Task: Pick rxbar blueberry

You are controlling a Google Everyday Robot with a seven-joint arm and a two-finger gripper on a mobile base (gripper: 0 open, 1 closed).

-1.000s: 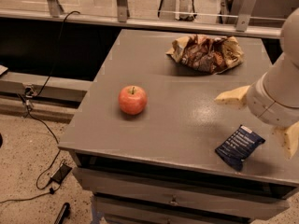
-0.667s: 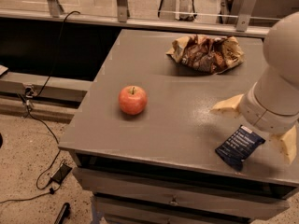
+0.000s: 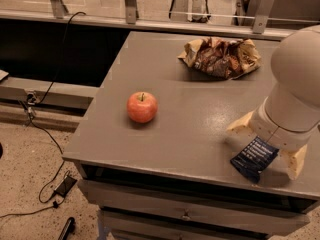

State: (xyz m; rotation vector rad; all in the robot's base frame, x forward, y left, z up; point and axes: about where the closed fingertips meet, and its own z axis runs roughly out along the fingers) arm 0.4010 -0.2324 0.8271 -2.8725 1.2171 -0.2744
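The rxbar blueberry (image 3: 253,159), a small flat dark navy wrapper with white text, lies on the grey table (image 3: 200,109) near its front right edge. My gripper (image 3: 263,152) hangs from the big pale arm right over the bar. It is open, with one tan finger (image 3: 241,125) to the bar's left and the other finger (image 3: 295,161) to its right. The arm hides the bar's upper end. I cannot tell whether the fingers touch the table.
A red apple (image 3: 142,107) sits left of centre on the table. A wrinkled brown-and-tan chip bag (image 3: 221,57) lies at the back. Drawers (image 3: 185,214) run below the front edge. Cables (image 3: 45,189) lie on the floor at left, and a railing (image 3: 150,14) runs behind.
The arm has moved left and lower over the bar, so its fingers now straddle the bar. The bar, apple and chip bag have not moved.
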